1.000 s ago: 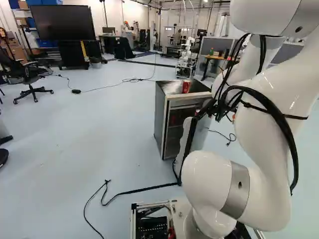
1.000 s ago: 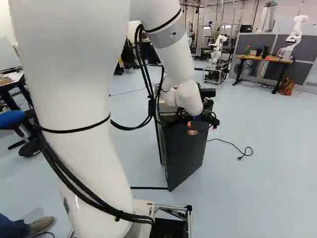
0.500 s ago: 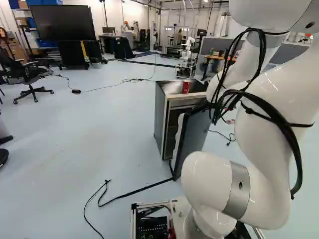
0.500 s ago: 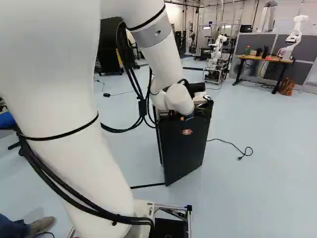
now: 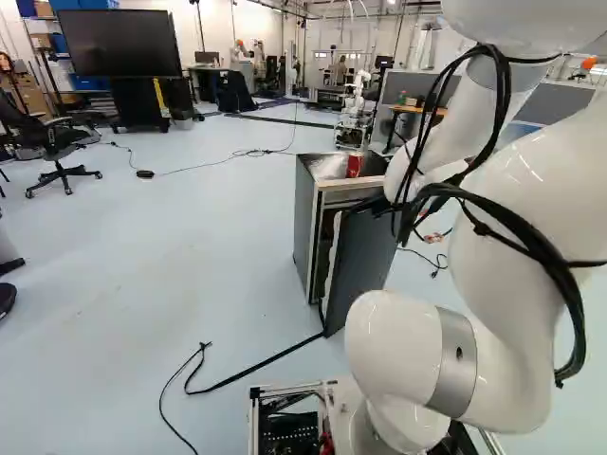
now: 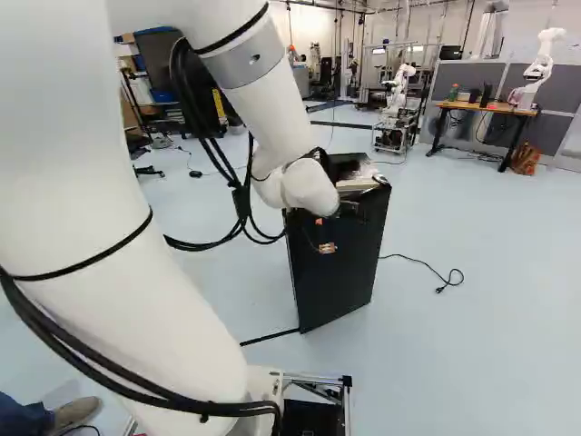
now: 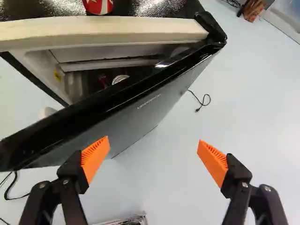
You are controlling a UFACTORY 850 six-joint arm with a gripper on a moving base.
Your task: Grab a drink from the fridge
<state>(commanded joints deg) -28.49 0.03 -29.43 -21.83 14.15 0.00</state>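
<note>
Fingers [image 7: 95, 157] open and empty, one near the outer face of the ajar door [image 7: 136, 115]; contact there could swing it shut, sealing the apparent drink can [image 7: 120, 79] inside the fridge [image 7: 108, 32].

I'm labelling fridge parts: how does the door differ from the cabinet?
The door is a thin panel; the cabinet is a deep box. The door stands ajar, angled away from the cabinet's front. The cabinet bears a red can on its top; the door bears none. Both are dark outside and stand upright.
</note>
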